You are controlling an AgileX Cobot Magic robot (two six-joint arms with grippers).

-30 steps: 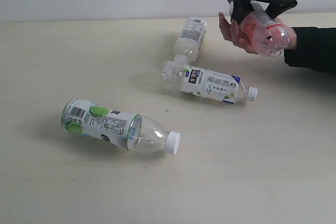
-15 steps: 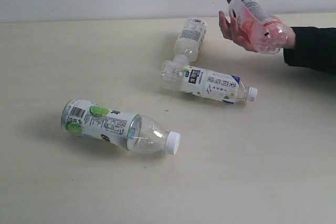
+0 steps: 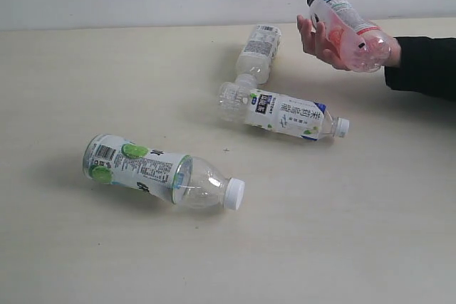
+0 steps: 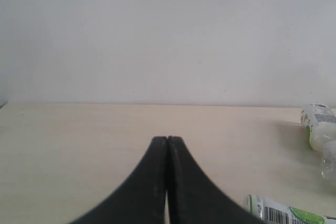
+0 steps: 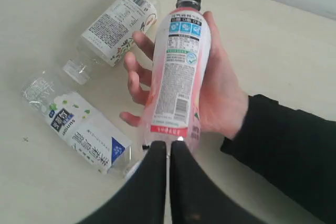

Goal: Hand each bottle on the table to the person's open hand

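On the table [image 3: 64,261], left: near bottle [image 3: 142,169] lies sideways, looks empty, so light, crushable, roll-prone; I'd grip its labelled middle. Centre: rear bottle [image 3: 260,48], middle bottle [image 3: 285,114]. Right: pink bottle [image 3: 348,28] in person's hand [image 3: 320,42]. Left gripper [image 4: 167,142], right gripper [image 5: 169,148] clenched, empty.

The exterior camera looks obliquely down over the desk [image 3: 71,261]. The left wrist camera sits low, facing the wall [image 4: 157,35]; the right looks closely down on the hand [image 5: 226,98], also in the exterior view.

right gripper [image 5: 168,145]: let go, lifted out of exterior view, jaws together | pink bottle [image 3: 349,30]: left in hand [image 3: 318,42]
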